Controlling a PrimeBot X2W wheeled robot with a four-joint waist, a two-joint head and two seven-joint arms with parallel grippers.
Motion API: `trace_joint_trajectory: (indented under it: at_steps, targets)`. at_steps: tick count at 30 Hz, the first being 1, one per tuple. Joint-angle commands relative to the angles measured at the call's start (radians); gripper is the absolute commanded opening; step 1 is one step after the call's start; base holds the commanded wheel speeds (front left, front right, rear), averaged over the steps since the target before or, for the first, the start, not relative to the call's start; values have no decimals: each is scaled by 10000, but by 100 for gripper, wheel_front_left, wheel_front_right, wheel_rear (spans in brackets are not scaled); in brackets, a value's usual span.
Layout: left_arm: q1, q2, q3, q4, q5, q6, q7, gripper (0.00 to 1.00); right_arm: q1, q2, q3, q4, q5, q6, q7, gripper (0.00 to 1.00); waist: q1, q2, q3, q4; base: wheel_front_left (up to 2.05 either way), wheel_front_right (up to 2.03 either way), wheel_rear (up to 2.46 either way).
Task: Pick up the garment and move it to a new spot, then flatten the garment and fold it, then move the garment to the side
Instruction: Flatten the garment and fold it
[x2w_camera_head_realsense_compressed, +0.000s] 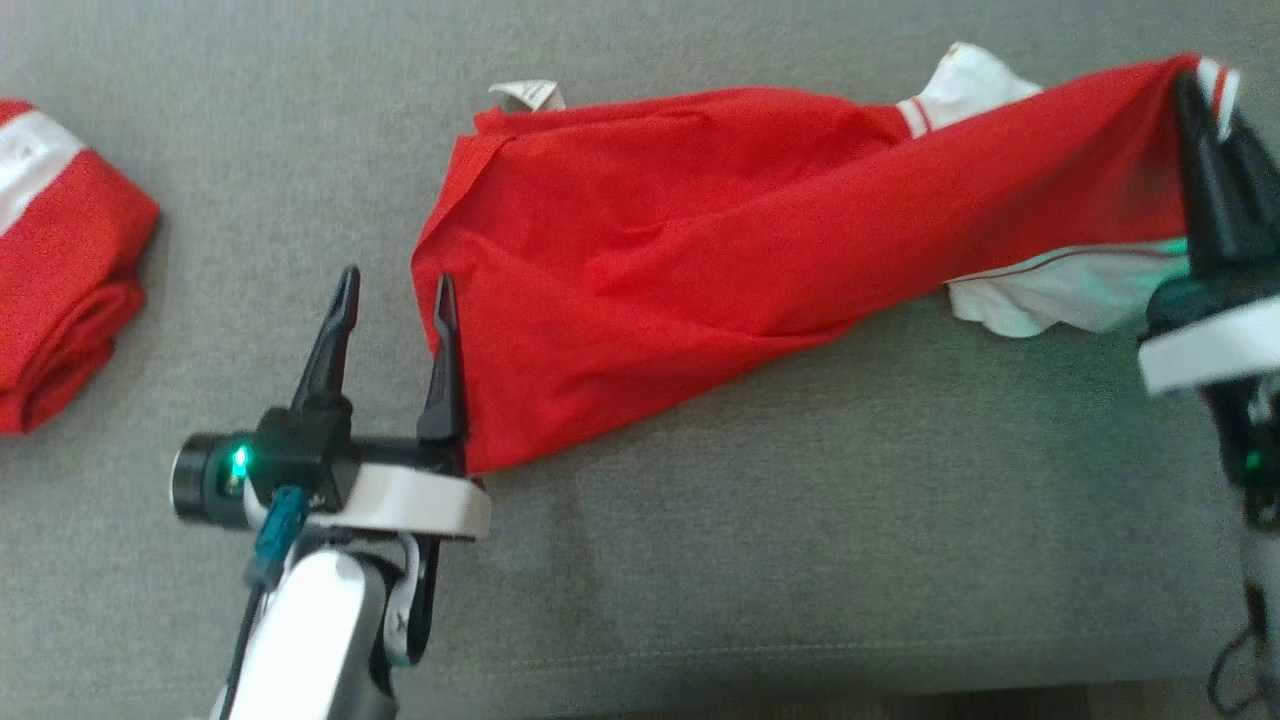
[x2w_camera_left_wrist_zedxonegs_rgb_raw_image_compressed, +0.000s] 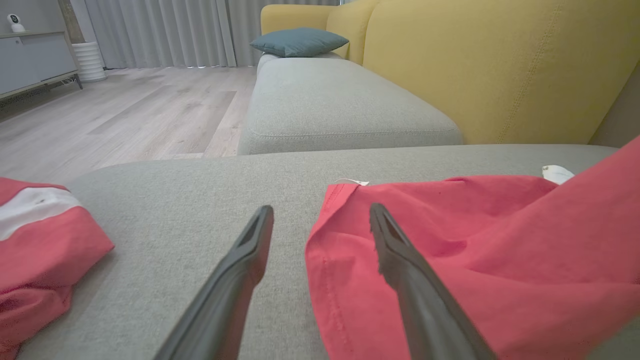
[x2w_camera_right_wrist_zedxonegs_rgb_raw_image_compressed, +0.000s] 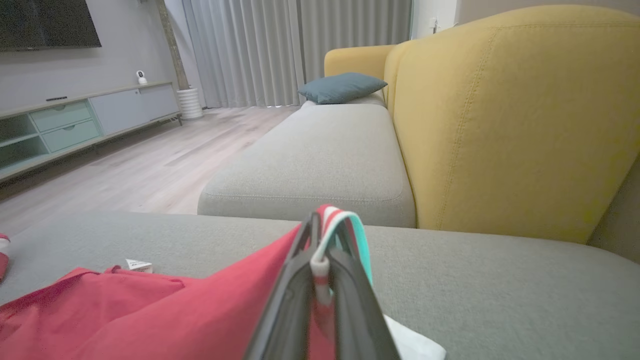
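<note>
Red cloth garment with white trim (x2w_camera_head_realsense_compressed: 700, 230) lies lengthwise nearer the far edge of the grey sofa cushion (x2w_camera_head_realsense_compressed: 800, 520). Right gripper (x2w_camera_head_realsense_compressed: 1200, 110) clenched on its right-end striped hem. The left gripper (x2w_camera_head_realsense_compressed: 397, 278), fingers spread, straddles the opposite end's edge, grasping nothing.

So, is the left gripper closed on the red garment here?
No, the left gripper stands wide open at the garment's edge, clamping nothing.

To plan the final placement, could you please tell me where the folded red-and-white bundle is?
In the head view the folded bundle lies on the grey cushion at the far left edge, left of the open left gripper, not touching it.
</note>
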Motion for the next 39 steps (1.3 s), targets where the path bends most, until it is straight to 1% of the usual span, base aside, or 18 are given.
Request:
trace_joint_trajectory:
  at_steps: [1,8,9,12,13,14,15,18,21,23,26,29,32,39]
  targets:
    - [-434,53,255,-383,136,-54,-51,100,-540,-288,197,163,204,40,-187,0,0,-1,399,213,0,0,0]
    - [-877,-65,190,-383,279,-142,-51,100,-2332,-620,626,2923,893,40,-1053,0,0,-1,968,492,0,0,0]
    - [-877,-65,190,-383,279,-142,-51,100,-2332,-620,626,2923,893,40,-1053,0,0,-1,968,492,0,0,0]
    - [-960,-98,183,-354,330,-163,-51,100,-3001,-735,874,4101,1135,40,-1392,0,0,-1,1040,540,0,0,0]
    - [-981,-104,192,-340,342,-169,-51,100,-3191,-757,990,4436,1213,40,-1519,4,0,-1,1045,544,0,0,0]
    - [-993,-109,205,-329,352,-173,-51,100,-3347,-787,1091,4772,1243,40,-1640,41,0,-1,1031,542,0,0,0]
    - [-990,-115,221,-320,361,-172,-51,100,-3472,-783,1190,5059,1285,40,-1764,100,0,-1,1004,534,0,0,0]
    - [-925,-125,292,-283,370,-151,-51,100,-3677,-814,1479,5667,1286,40,-2231,100,0,-1,854,479,0,0,0]
    - [-795,-131,377,-255,367,-110,-51,100,-3584,-958,1682,5961,1038,40,-2688,100,0,-1,619,381,0,0,0]
    - [-681,-115,461,-260,350,-86,-51,100,-3372,-1050,1761,5958,840,40,-2906,100,0,-1,454,291,0,0,0]
    - [-472,-81,577,-272,331,-51,-51,100,-2841,-1114,1695,5630,574,40,-3186,100,0,-1,159,158,0,0,0]
    - [-259,-38,684,-286,310,-26,-51,100,-2106,-1041,1434,4920,250,40,-3343,100,0,-1,-119,51,0,0,0]
    - [-49,0,761,-315,302,-9,-51,100,-1193,-748,1151,3899,-131,40,-3341,100,0,-1,-385,-36,0,0,0]
    - [400,48,841,-354,283,15,-51,100,1221,468,674,1523,-834,40,-2641,100,0,-1,-888,-134,0,0,0]
